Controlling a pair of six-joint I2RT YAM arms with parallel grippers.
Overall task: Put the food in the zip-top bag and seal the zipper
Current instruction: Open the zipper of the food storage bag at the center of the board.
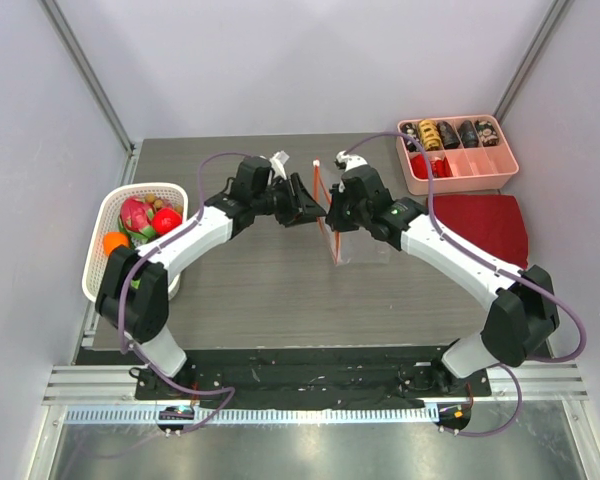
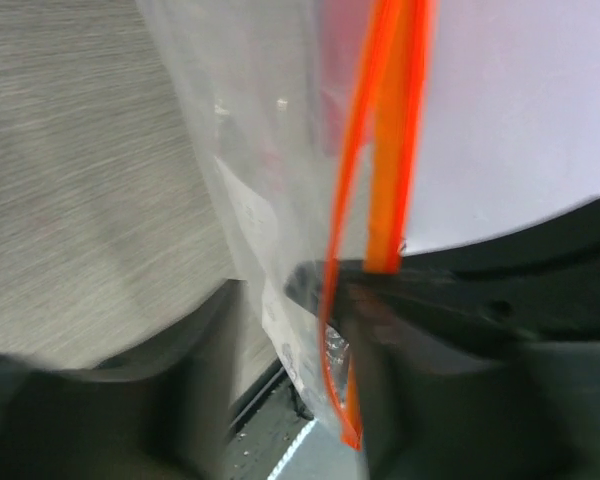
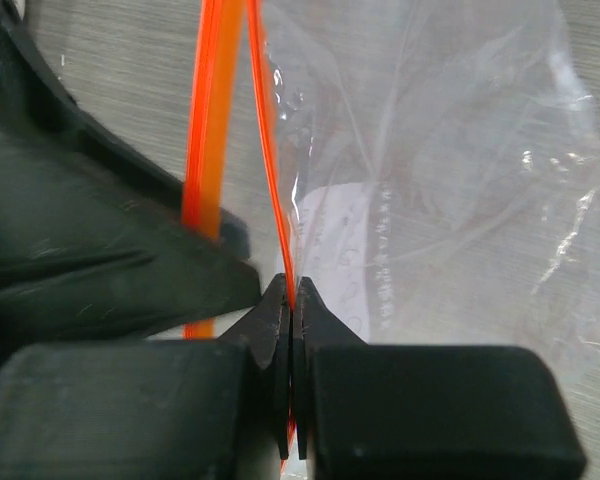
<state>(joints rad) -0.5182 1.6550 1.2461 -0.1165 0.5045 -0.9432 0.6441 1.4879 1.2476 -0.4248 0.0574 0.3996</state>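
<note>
- Tabletop (image 1: 260, 290) from above: left gripper (image 1: 310, 206) and right gripper (image 1: 332, 214) are meeting at the zipper (image 1: 321, 195) of the zip-top bag (image 1: 358, 246); orange fruit (image 1: 116, 241) and red fruit (image 1: 166, 220) are lying in the white basket (image 1: 98, 262), far left.
- Left wrist: jaws are standing partly apart, zipper hanging between them.
- Right wrist: jaws are pinching one zipper strip tight.

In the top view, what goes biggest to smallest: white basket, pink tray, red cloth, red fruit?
White basket and pink tray: too alike to rank, and the left arm hides part of the basket.
Then red cloth.
Smallest: red fruit.
</note>
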